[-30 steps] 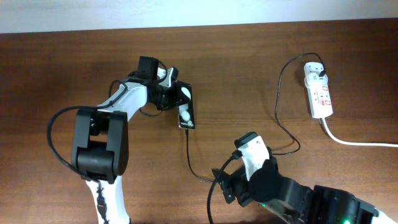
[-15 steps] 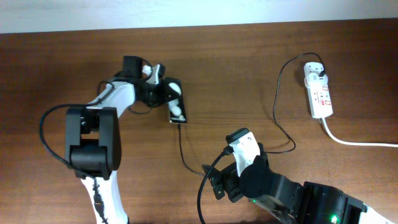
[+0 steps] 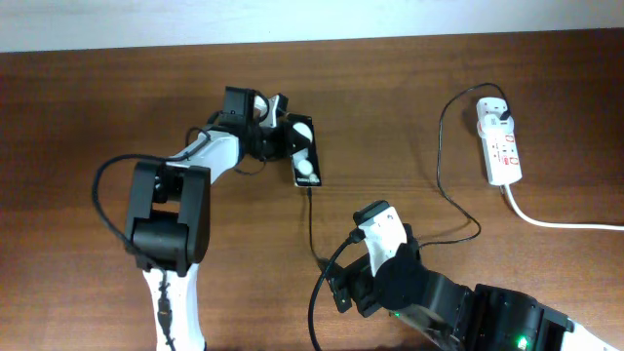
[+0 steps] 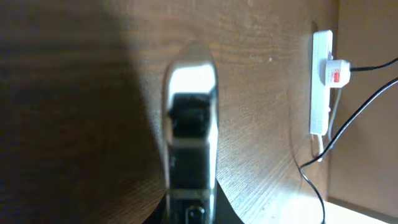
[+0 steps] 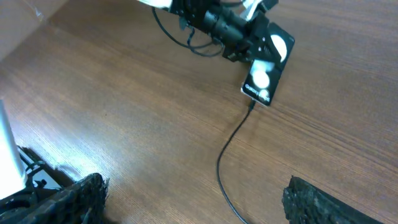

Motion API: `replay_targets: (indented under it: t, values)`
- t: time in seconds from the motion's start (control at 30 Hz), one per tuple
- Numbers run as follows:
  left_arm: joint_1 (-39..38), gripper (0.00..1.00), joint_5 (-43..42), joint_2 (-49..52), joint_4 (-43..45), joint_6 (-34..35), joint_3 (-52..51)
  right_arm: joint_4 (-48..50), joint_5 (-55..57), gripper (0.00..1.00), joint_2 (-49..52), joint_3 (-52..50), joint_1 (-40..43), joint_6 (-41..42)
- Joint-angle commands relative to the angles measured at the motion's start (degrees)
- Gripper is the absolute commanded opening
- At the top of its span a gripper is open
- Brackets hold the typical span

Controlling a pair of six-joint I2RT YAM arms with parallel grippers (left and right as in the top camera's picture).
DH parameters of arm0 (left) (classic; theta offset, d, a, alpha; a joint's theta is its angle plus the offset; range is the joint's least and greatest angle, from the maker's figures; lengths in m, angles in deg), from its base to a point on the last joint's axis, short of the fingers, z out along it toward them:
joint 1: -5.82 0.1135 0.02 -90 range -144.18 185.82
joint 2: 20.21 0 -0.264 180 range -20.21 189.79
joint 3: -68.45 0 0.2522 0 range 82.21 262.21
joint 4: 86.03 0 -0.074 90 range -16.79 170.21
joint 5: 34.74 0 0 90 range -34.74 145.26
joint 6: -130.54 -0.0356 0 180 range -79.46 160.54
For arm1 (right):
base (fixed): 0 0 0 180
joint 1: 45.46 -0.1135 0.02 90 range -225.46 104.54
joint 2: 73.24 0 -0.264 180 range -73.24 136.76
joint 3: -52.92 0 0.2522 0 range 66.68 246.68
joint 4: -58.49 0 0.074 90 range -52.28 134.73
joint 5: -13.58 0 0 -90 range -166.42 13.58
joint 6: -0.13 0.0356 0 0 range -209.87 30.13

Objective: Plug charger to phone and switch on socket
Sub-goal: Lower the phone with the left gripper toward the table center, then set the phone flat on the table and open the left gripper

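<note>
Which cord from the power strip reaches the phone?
The thin black charger cable: it loops from the socket to the phone; the thick white cord leaves the picture at the right.

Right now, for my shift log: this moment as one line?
left gripper: jaws shut on phone | charger: tip at phone's end | right gripper: jaws open | socket: untouched

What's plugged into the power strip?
One plug sits in the far end of the power strip, with the thin black cable leaving it. Its pins are covered, so seating depth can't be seen.
</note>
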Motion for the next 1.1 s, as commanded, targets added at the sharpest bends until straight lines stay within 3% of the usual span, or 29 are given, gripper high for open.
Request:
replay_targets:
  t: [0.0,0.17,0.23,0.4,0.43,0.47,0.53,0.9,1.07]
  values:
    - [-0.68,0.05,-2.64,3.04,-0.24,0.59,0.52,0.13,0.48,0.93,0.04,1.03,0.13,-0.13]
    - [-0.68,0.23,-3.15,3.08,-0.81,0.59,0.52,-0.33,0.50,0.94,0.04,1.01,0.13,-0.15]
    - [-0.68,0.43,-3.15,3.08,-0.83,0.59,0.52,-1.14,0.50,0.94,0.04,1.01,0.13,-0.13]
    - [-0.63,0.67,-3.15,3.08,-1.11,0.59,0.52,-1.40,0.50,0.94,0.04,1.03,0.13,-0.15]
    - [-0.63,0.74,-3.15,3.08,-1.11,0.59,0.52,-1.40,0.50,0.94,0.04,1.01,0.13,-0.15]
    - [-0.63,0.88,-3.15,3.08,-1.27,0.59,0.52,-1.38,0.52,0.94,0.04,1.01,0.13,-0.15]
    - [-0.63,0.99,-3.10,3.08,-1.49,0.59,0.52,-1.38,0.50,0.94,0.04,1.01,0.13,-0.15]
    - [-0.63,0.99,14.82,3.08,-15.54,-3.72,0.52,-1.62,0.50,0.95,0.04,1.01,0.13,-0.15]
    - [-0.74,1.00,12.70,3.08,-15.08,-9.77,0.52,-2.16,0.55,0.95,0.04,1.01,0.13,-0.15]
